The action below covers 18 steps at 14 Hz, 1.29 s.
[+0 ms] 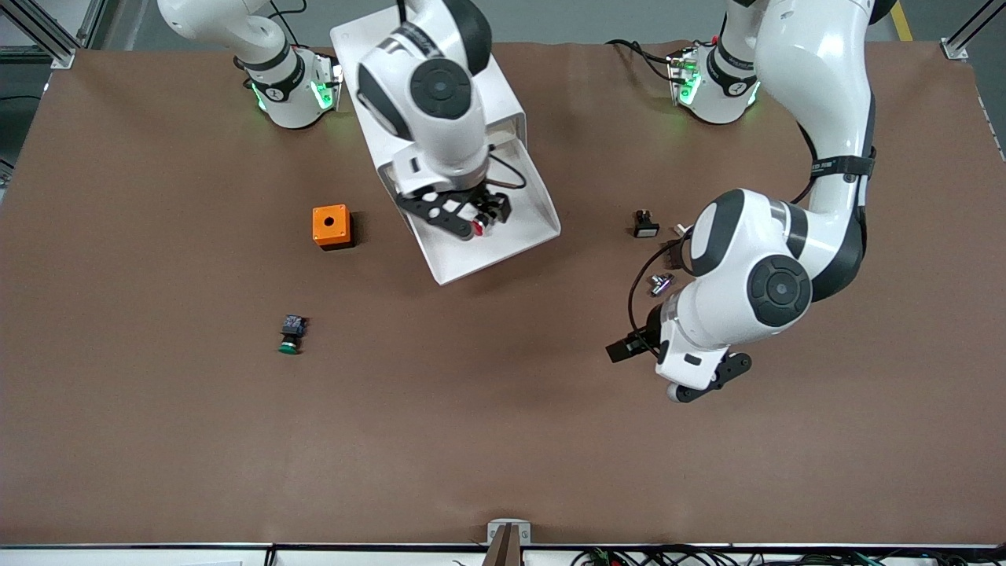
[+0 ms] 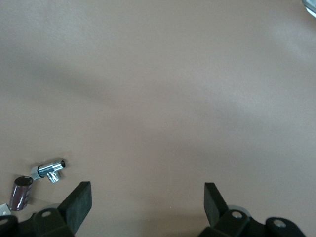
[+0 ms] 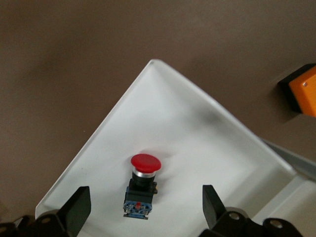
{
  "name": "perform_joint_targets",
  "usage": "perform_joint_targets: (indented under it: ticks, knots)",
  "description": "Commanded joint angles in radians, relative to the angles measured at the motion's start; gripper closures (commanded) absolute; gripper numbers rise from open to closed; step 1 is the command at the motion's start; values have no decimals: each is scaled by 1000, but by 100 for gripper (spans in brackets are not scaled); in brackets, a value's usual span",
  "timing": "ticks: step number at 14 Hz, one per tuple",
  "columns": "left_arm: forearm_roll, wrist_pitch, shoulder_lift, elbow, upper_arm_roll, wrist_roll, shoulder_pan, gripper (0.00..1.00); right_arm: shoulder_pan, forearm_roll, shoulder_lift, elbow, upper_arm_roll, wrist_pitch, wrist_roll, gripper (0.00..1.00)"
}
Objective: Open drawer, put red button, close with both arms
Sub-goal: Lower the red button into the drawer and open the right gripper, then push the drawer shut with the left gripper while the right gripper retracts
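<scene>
The red button (image 1: 477,228) lies on its side in the open white drawer (image 1: 519,236), which is pulled out of its white cabinet (image 1: 440,118) toward the front camera. In the right wrist view the button (image 3: 142,185) rests on the drawer floor (image 3: 197,133), red cap pointing away from the gripper. My right gripper (image 1: 481,220) (image 3: 145,197) hangs high above it, fingers wide open and not touching it. My left gripper (image 1: 703,385) (image 2: 148,197) is open and empty over bare table toward the left arm's end.
An orange box with a hole (image 1: 331,226) (image 3: 303,91) stands beside the drawer toward the right arm's end. A green-capped button (image 1: 291,334) lies nearer the camera. A small black part (image 1: 645,224), a metal fitting (image 1: 660,283) (image 2: 51,169) and a dark cylinder (image 2: 20,192) lie near the left arm.
</scene>
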Motion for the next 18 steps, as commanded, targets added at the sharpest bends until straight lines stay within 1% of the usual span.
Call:
perform_joint_targets:
  ticks: [1, 4, 7, 9, 12, 14, 16, 18]
  knots:
    - [26, 26, -33, -35, 0, 11, -30, 0, -94, 0, -11, 70, 13, -102, -153, 0]
    - [29, 75, -31, -79, 2, -7, -82, 0, -172, -8, -48, 73, 11, -138, -285, 0]
    - [41, 109, -33, -110, 2, -41, -113, 0, -264, -61, -78, 73, 13, -190, -443, 0]
    - [53, 116, -30, -123, 2, -44, -137, 0, -355, -68, -112, 74, 13, -236, -590, 0]
    - [66, 138, -28, -135, 2, -78, -174, 0, -532, -71, -166, 74, 11, -314, -879, 0]
    - [81, 141, -22, -136, 2, -87, -194, 0, -626, -113, -190, 74, 13, -348, -1042, 0]
    - [112, 142, -13, -138, 0, -133, -229, 0, -698, -127, -207, 74, 11, -383, -1161, 0]
    - [118, 158, 1, -138, 0, -180, -262, 0, -784, -126, -210, 76, 14, -397, -1224, 0]
